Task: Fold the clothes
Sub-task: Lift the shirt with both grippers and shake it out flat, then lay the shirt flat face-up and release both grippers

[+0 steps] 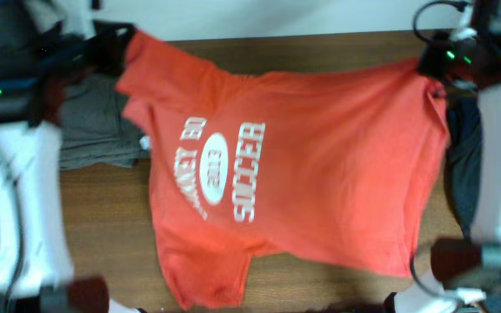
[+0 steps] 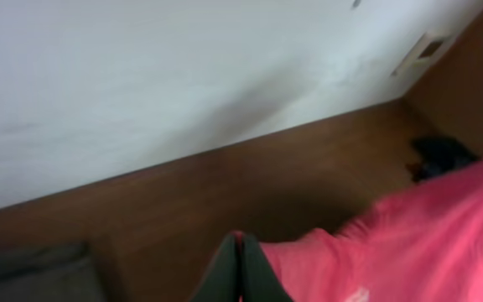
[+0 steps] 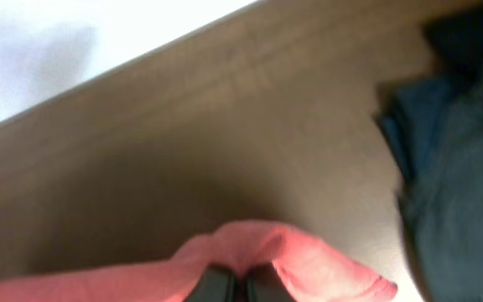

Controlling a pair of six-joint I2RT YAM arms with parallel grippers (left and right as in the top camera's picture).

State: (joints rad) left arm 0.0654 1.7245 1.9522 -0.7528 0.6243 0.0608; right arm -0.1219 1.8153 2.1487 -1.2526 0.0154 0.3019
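Note:
The orange-red T-shirt [image 1: 320,165] with white lettering hangs stretched between my two grippers over the wooden table [image 1: 103,226], its lower part and one sleeve draped near the front edge. My left gripper [image 1: 122,43] is shut on the shirt's far-left corner; in the left wrist view the closed fingers [image 2: 241,252] pinch the red fabric [image 2: 409,243]. My right gripper [image 1: 431,68] is shut on the far-right corner; in the right wrist view its fingers [image 3: 240,281] hold a bunched fold of the shirt [image 3: 300,252].
A folded grey-brown garment [image 1: 94,122] lies at the left, partly under the shirt. Dark blue-grey garments [image 1: 461,165] lie at the right, also in the right wrist view [image 3: 459,151]. A white wall [image 2: 183,75] runs behind the table's far edge.

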